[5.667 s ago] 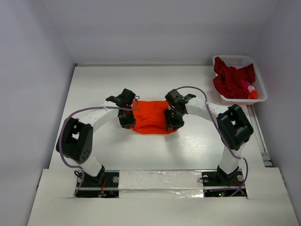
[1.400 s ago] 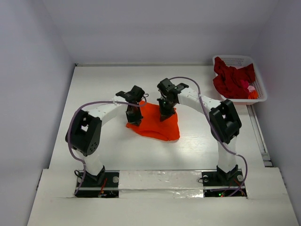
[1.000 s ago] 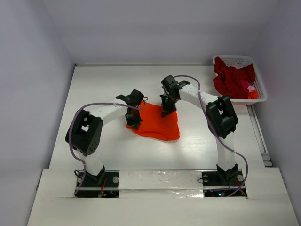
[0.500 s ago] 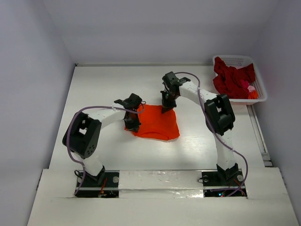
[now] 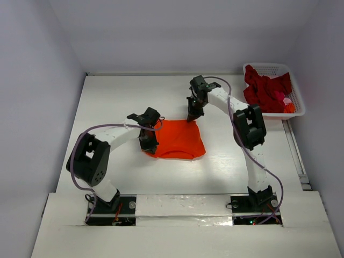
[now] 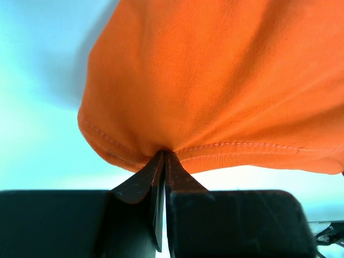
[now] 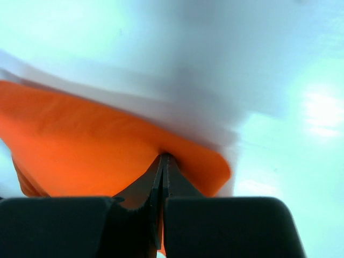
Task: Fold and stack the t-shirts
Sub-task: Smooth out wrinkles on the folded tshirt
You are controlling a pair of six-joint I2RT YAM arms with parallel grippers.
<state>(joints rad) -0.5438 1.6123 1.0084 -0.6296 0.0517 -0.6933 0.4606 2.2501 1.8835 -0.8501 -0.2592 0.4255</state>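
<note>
Holding the orange t-shirt (image 5: 177, 140) on the table (image 5: 107, 97): left gripper (image 5: 148, 144) pinches its left hem, right gripper (image 5: 192, 116) its far corner, both jaws pressed tight on cloth. Judged mid-fold; the cloth already lies on the table. Dark red t-shirts (image 5: 266, 88) lie in the basket (image 5: 271, 65)

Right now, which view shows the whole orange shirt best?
Top external: the orange shirt shows nearly whole, spread on the table. Left wrist shows only a hemmed edge pinched by the left gripper; right wrist, only a blurred corner pinched by the right gripper.
</note>
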